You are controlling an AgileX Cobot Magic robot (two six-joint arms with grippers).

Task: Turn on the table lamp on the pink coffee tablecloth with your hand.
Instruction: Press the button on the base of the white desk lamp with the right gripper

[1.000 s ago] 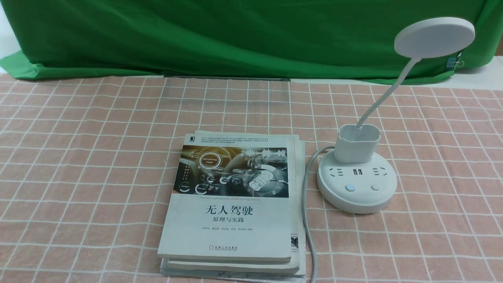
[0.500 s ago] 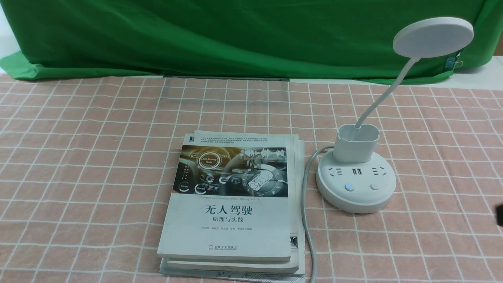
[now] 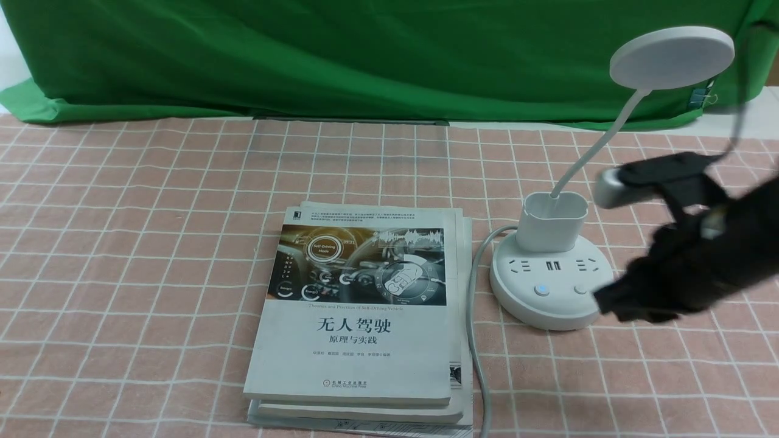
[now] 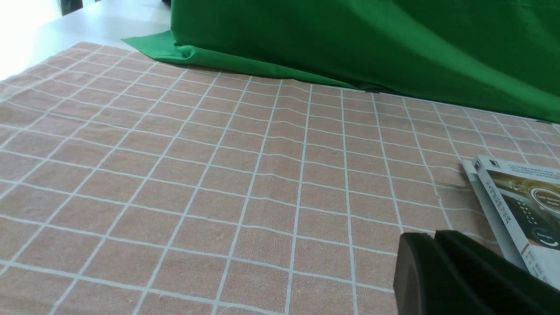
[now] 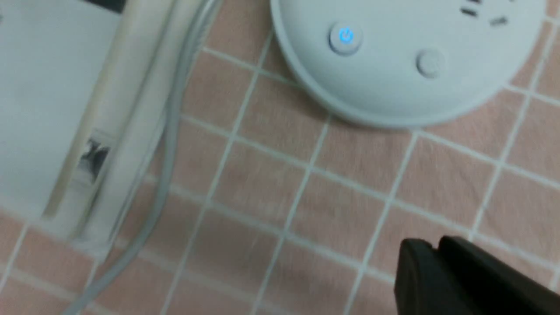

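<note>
The white table lamp (image 3: 551, 267) stands on the pink coffee tablecloth (image 3: 140, 243), right of centre, its disc head (image 3: 672, 58) up on a thin gooseneck. Its round base (image 5: 393, 65) bears a blue-lit button (image 5: 345, 37) and a plain button (image 5: 429, 63). My right gripper (image 3: 608, 302), the black hand with a silver-grey cylinder (image 3: 608, 185), hovers at the base's right front edge, blurred, jaws shut and empty (image 5: 431, 247). My left gripper (image 4: 431, 238) is shut and empty over bare cloth, out of the front view.
A stack of books (image 3: 359, 316) lies left of the lamp, also seen in the left wrist view (image 4: 516, 205). The lamp's grey cord (image 3: 475, 340) runs along the books' right side to the front edge. A green cloth (image 3: 365, 55) hangs along the back.
My right arm has swept in from the right edge of the front view to the lamp's base. The lamp and books have not moved.
</note>
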